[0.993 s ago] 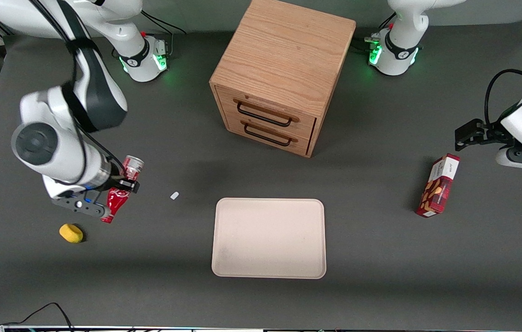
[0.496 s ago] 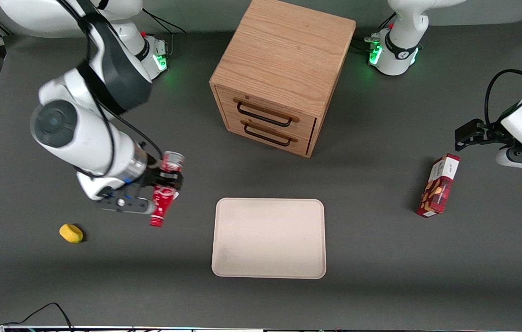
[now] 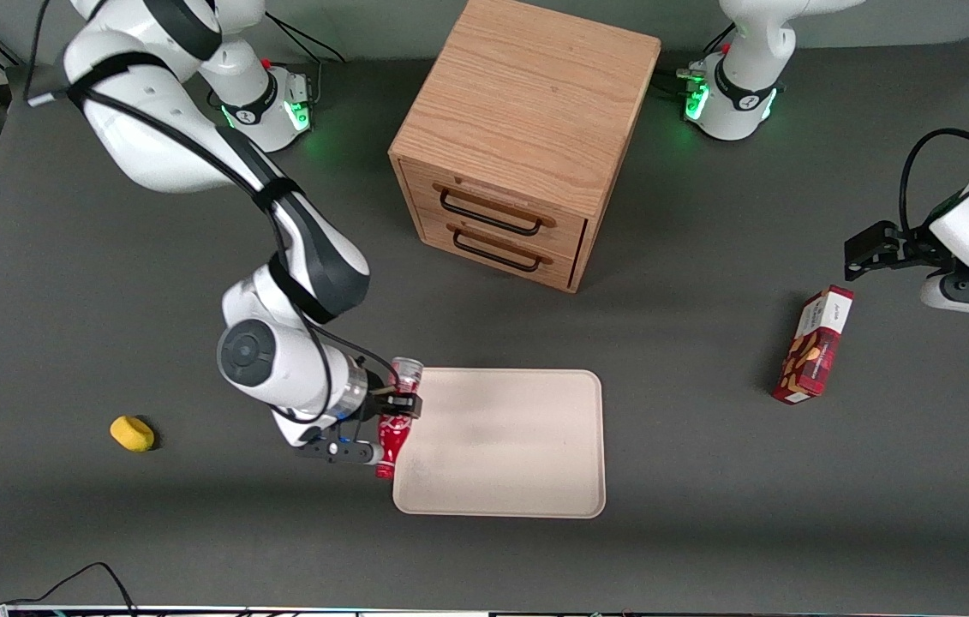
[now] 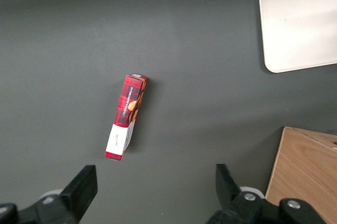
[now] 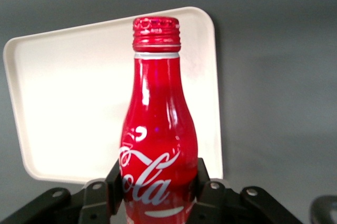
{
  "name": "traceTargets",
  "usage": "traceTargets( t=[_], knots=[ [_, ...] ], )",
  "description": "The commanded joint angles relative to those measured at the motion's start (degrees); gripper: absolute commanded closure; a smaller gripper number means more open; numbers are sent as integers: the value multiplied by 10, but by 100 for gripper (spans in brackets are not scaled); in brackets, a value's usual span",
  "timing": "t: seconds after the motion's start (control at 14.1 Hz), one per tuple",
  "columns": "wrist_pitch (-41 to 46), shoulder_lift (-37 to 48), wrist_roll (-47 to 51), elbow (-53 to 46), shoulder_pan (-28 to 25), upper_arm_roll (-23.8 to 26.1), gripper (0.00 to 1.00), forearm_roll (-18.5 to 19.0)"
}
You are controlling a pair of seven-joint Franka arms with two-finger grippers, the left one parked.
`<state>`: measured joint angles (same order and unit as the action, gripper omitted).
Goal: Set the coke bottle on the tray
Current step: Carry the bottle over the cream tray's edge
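Fingers (image 5: pixel 201 174) of the gripper (image 5: pixel 158 182) clamped on either side of the coke bottle (image 5: pixel 158 129), low on its lettered body; bottle carried clear of the counter (image 3: pixel 707 514), tipped over with red neck pointing toward the front camera and silver-grey base end away from it; held by the broad part, presumably for a firm hold with the narrow neck left free. Gripper (image 3: pixel 394 407) poised at the tray (image 3: pixel 501 446) edge nearest the working arm's end, bottle (image 3: pixel 392 424) overlapping the rim but not yet well over the tray's middle; tray (image 5: pixel 73 103) flat, beige, low-rimmed, seen beneath the cap in the right wrist view. Judged stage: transport, release not yet due; further travel over the tray and a lowering likely needed, since a drop from this tilt could let so slim a bottle roll across the low rim.

Other objects, none in the path: wooden drawer cabinet (image 3: pixel 527 137) farther from the front camera than the tray; red snack box (image 3: pixel 814 347) toward the parked arm's end; yellow object (image 3: pixel 132 433) toward the working arm's end.
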<state>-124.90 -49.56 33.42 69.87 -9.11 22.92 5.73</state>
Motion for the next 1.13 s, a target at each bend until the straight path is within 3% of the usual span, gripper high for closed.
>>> traceTargets(
  t=[0.0,0.78,0.85,0.92,0.99,1.06],
  knots=[
    [-20,-46,-3,-36,-11,5,100,40],
    [-77,-101,9,-32,-21,-8,100,97],
    [-77,-101,19,-32,-21,-8,89,97],
    [-78,-101,34,-32,-21,-9,51,98],
    [-78,-99,37,-31,-21,-9,1,110],
    [-78,-99,45,-31,-21,-7,0,138]
  ],
)
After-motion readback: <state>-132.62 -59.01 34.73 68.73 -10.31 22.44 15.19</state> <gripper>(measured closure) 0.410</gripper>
